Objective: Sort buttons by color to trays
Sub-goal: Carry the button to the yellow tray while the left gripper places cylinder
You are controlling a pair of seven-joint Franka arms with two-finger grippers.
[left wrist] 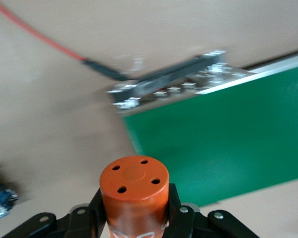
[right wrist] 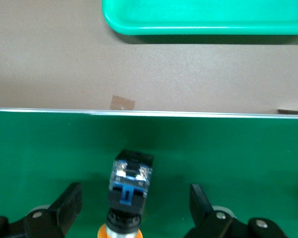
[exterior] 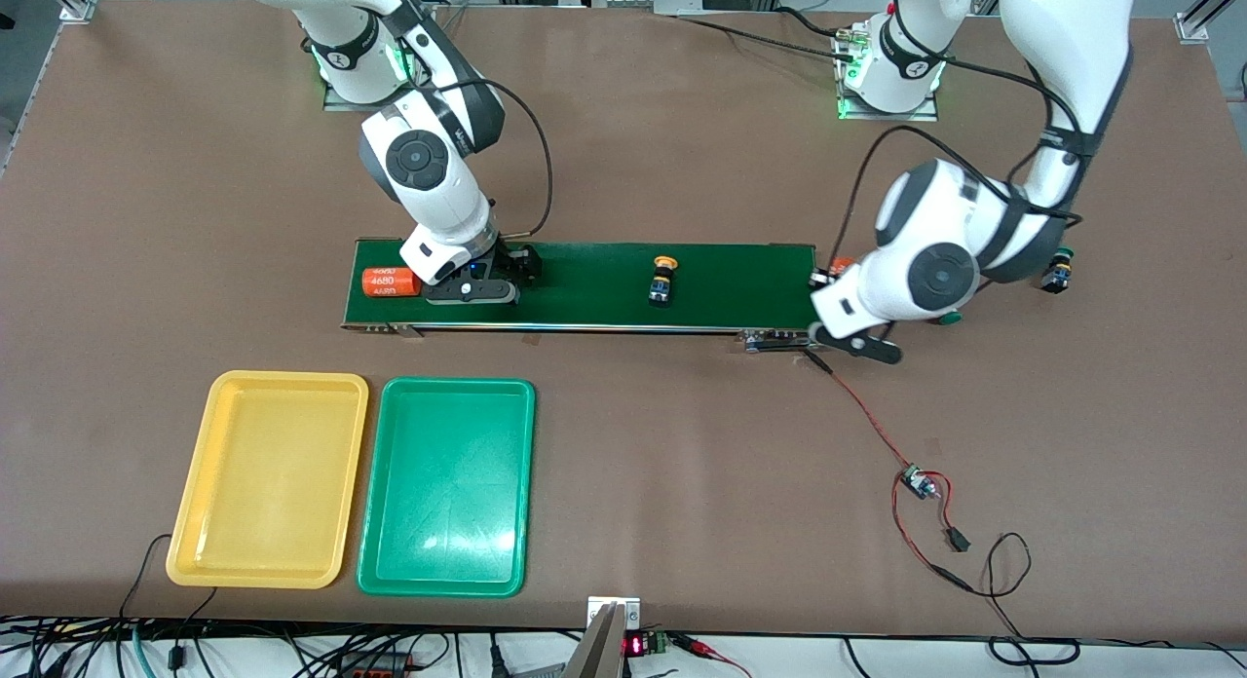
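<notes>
Gripping an orange cylinder with a four-holed end face, the left gripper has its black fingers pressed against its sides, over the dark-green conveyor belt's end nearest the left arm. The right gripper stands with fingers spread wide on either side of a black-and-blue push-button switch, not touching it. Another yellow-capped button lies mid-belt. A yellow plastic tray and a green plastic tray lie side by side nearer the camera.
</notes>
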